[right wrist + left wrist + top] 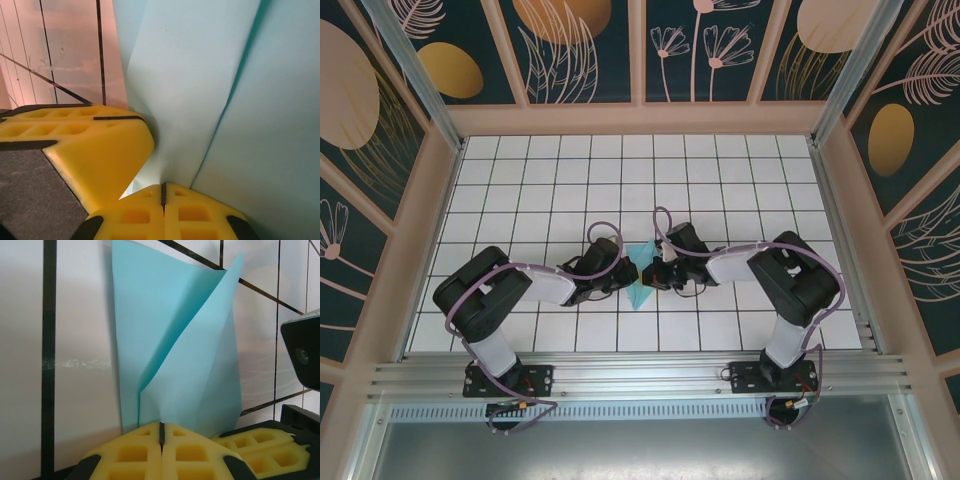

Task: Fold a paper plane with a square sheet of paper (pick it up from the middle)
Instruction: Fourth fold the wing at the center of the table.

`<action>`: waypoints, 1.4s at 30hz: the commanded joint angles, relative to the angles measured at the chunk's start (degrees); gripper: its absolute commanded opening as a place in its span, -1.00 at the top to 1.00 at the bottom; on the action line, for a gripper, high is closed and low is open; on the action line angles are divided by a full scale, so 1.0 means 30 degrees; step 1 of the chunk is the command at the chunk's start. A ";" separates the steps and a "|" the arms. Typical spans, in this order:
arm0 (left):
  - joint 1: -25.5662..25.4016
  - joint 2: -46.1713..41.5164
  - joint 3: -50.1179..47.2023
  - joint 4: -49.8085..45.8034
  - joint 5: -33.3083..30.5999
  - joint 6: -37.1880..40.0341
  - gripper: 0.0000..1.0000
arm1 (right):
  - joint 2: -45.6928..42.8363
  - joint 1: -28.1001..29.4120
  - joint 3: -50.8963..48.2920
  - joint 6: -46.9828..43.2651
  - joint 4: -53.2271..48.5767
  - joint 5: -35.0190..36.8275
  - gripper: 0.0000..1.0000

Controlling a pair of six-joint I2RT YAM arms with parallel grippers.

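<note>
The part-folded blue sheet of paper [175, 340] is held at the middle of the bench [540, 180], gripped by the clenched left tool [161, 432] and the clenched right tool [163, 192]. Its long crease is laid crosswise between them, and both are judged equally near.

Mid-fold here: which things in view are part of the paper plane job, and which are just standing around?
In the job:
- light-blue sheet of paper, already creased
- left gripper, fingers shut on the sheet
- right gripper, fingers shut on the sheet

Just around:
- white tiled table
- patterned walls
- metal rail at the near edge
</note>
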 commanded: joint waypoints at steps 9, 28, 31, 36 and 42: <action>0.0088 0.0377 -0.0362 -0.2333 -0.0556 0.0288 1.00 | -0.2119 0.0930 -0.1297 0.0939 0.0832 0.0369 0.94; 0.0088 0.0544 -0.0360 -0.2109 -0.0265 0.0281 1.00 | -0.0934 0.1476 -0.1902 0.1612 0.1487 0.1054 0.94; 0.0102 0.0559 -0.0388 -0.2054 -0.0208 0.0296 1.00 | -0.1866 0.1682 -0.1936 0.1793 0.1523 0.0866 0.94; 0.0089 0.0613 -0.0448 -0.1843 -0.0140 0.0237 1.00 | -0.2415 0.2281 -0.2142 0.2280 0.1989 0.0867 0.93; 0.0088 0.0676 -0.0417 -0.1774 -0.0043 0.0197 1.00 | -0.1213 0.2585 -0.2286 0.2683 0.2692 0.1169 0.93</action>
